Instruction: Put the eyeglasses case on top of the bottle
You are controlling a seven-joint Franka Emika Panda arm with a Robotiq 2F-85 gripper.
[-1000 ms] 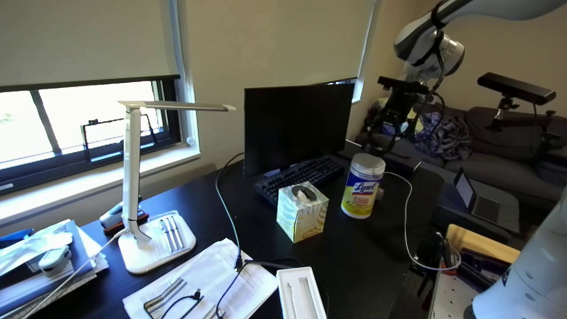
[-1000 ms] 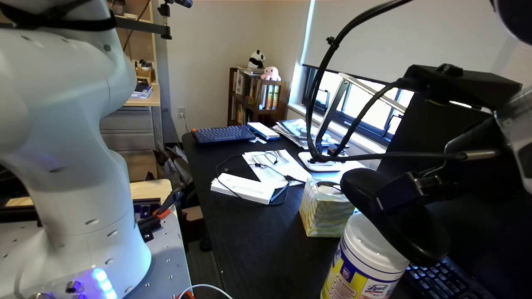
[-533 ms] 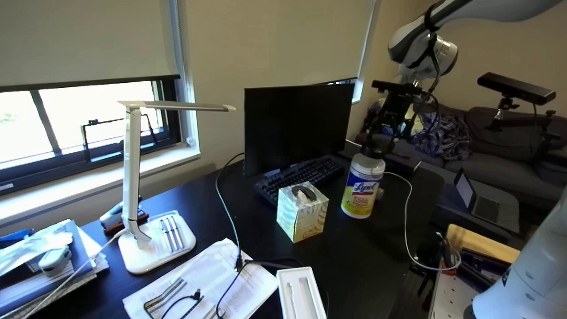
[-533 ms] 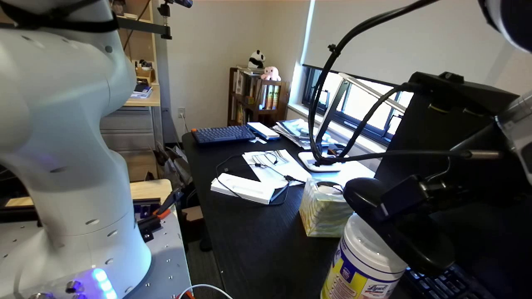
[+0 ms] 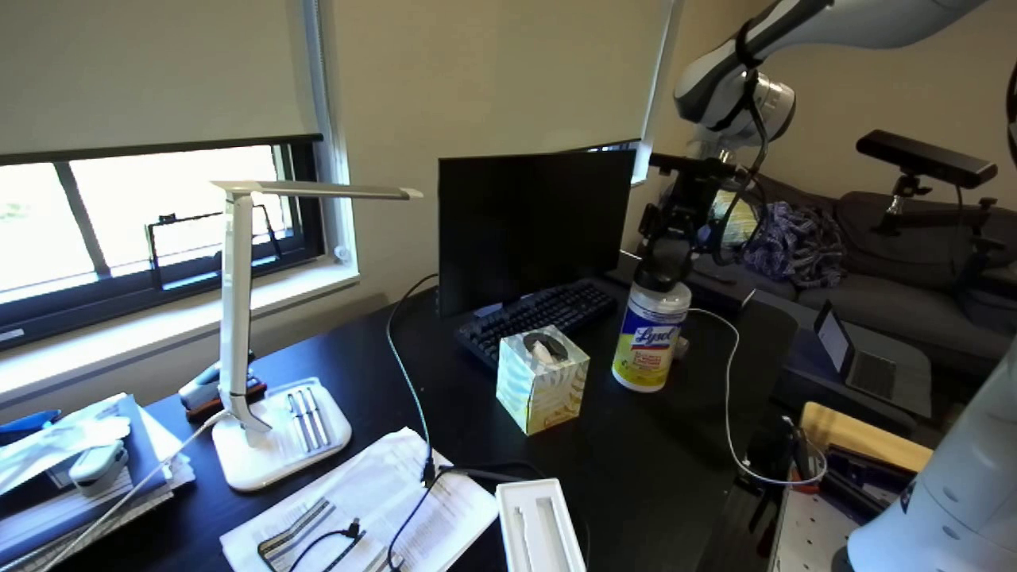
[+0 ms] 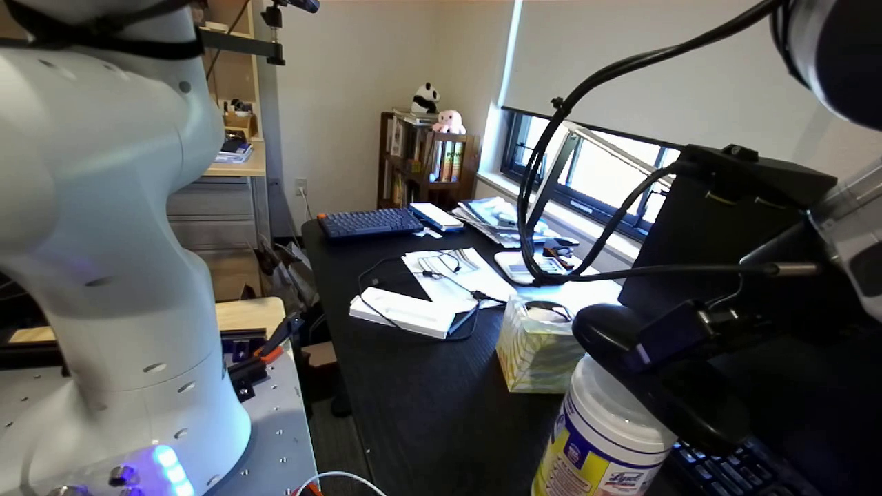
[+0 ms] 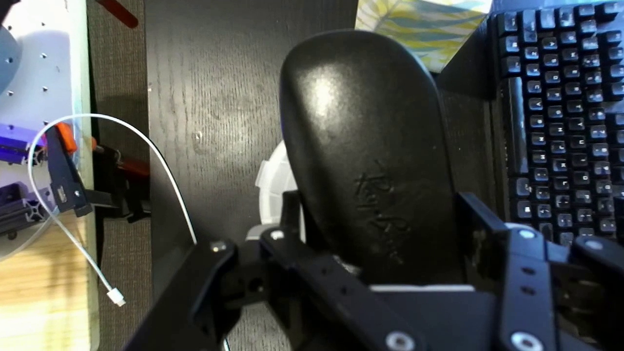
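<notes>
The black eyeglasses case point(image 7: 365, 122) is between the two fingers of my gripper point(image 7: 382, 209), which is shut on its sides. In both exterior views the case point(image 5: 658, 278) point(image 6: 703, 406) hangs tilted at the bottle's top. The bottle point(image 5: 647, 349) point(image 6: 596, 448) stands upright on the dark desk, with a white cap and a blue and yellow Lysol label. In the wrist view the case covers most of the bottle's white cap point(image 7: 278, 190). I cannot tell whether case and cap touch. In an exterior view my gripper point(image 5: 671, 238) is above the bottle.
A tissue box point(image 5: 543, 381) stands close beside the bottle. A keyboard point(image 7: 560, 122) and a monitor point(image 5: 536, 230) are behind. A white cable point(image 5: 731, 381) runs past the bottle over the desk edge. A lamp point(image 5: 238, 318) and papers point(image 5: 373, 508) lie farther along.
The arm and gripper, with the case, have moved left and slightly down in an exterior view, so the case sits more directly over the bottle. The bottle has not moved.
</notes>
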